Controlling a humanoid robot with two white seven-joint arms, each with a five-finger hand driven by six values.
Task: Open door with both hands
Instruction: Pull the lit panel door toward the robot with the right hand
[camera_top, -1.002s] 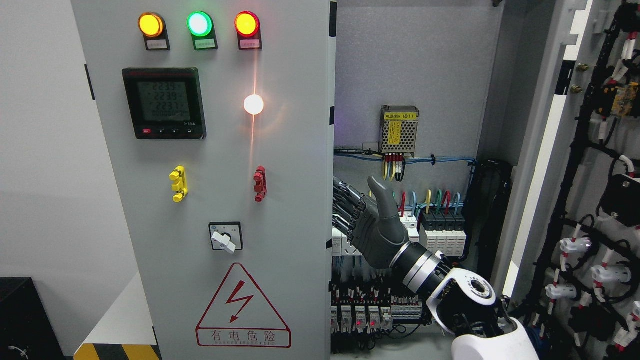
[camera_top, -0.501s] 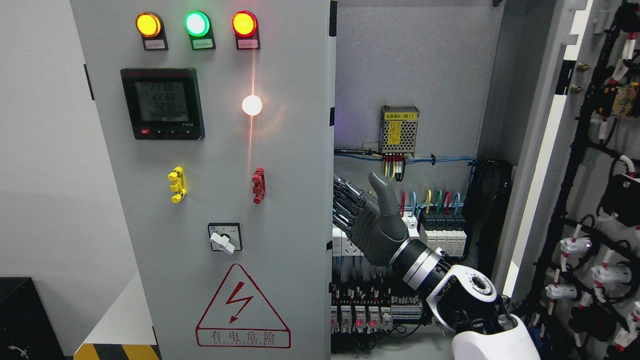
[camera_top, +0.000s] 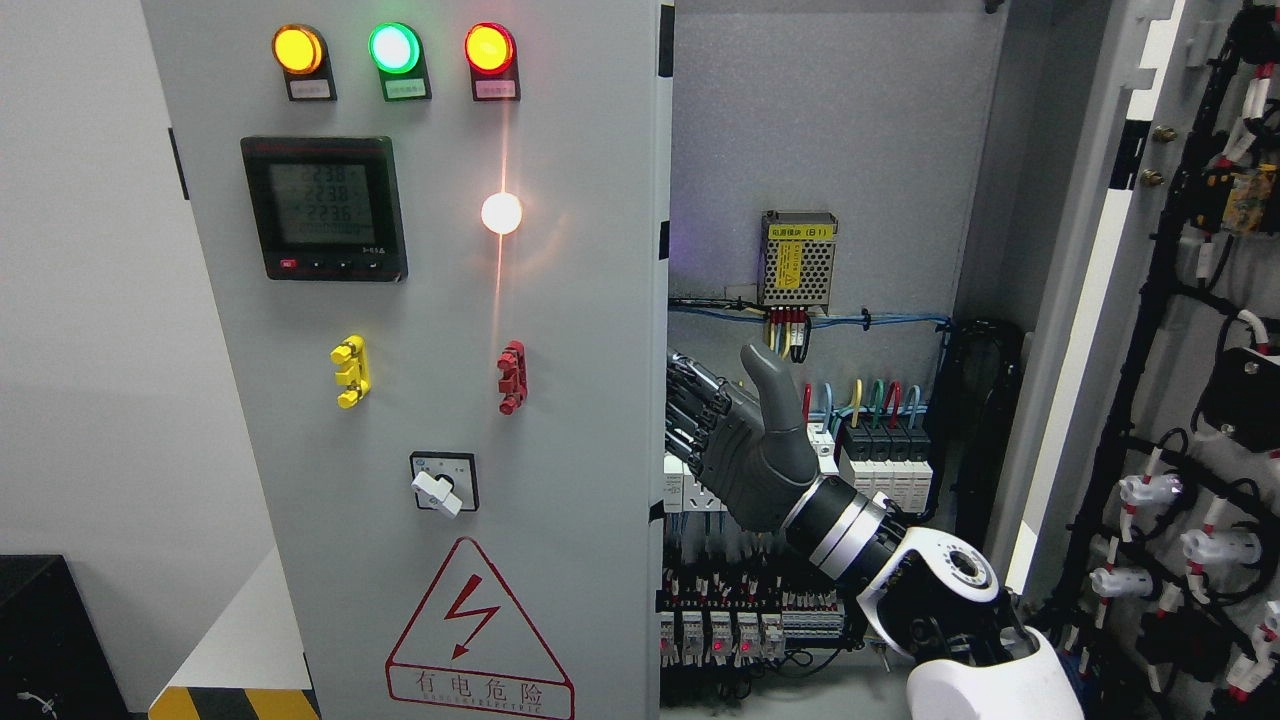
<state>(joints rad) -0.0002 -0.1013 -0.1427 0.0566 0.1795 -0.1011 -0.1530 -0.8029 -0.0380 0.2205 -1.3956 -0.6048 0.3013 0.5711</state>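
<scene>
Now step in hand: right hand (camera_top: 745, 455) reaches behind inner edge of left door (camera_top: 440, 380), fingers (camera_top: 690, 415) hooked on edge, thumb up; hold looks like hook, not full clasp. Right door (camera_top: 1150, 300) already swung open. Next: push left door outward, steady. Wires (camera_top: 860, 400) and breakers (camera_top: 890, 470) just behind hand, snag risk.

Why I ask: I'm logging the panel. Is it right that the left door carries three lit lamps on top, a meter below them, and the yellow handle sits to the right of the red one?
Not quite. In the head view the yellow handle sits to the left of the red handle, not the right. The three lit lamps on top of the left door and the meter below them are as you say.
</scene>
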